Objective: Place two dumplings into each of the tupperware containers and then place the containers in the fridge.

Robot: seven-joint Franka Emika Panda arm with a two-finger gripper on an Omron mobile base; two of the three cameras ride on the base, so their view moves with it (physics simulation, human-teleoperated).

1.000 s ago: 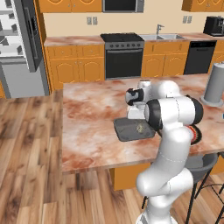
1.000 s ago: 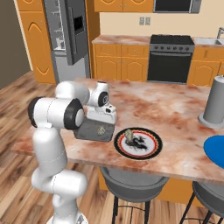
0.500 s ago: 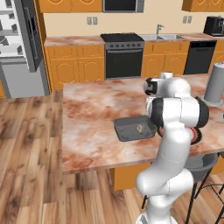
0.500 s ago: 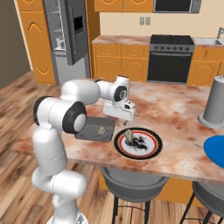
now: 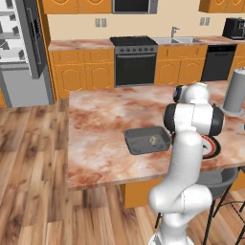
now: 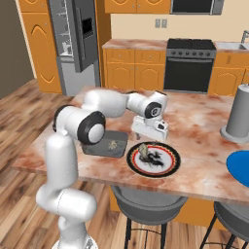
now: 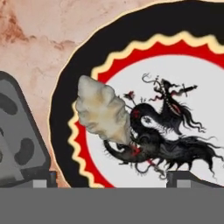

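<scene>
Gripper [image 6: 149,135] hovered with jaws spread wide over dumpling [image 7: 103,111] on plate [image 7: 65,96]; off-center descent could nudge it aside, missing the grasp.

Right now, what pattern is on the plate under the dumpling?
Black rim, red-and-cream zigzag ring, white centre with black dragon-like drawing on the plate; hand view.

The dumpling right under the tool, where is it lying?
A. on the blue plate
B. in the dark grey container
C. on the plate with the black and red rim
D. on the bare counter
C: the dumpling lies on the inner edge of the black-and-red-rimmed plate, with the tool above it.
</scene>
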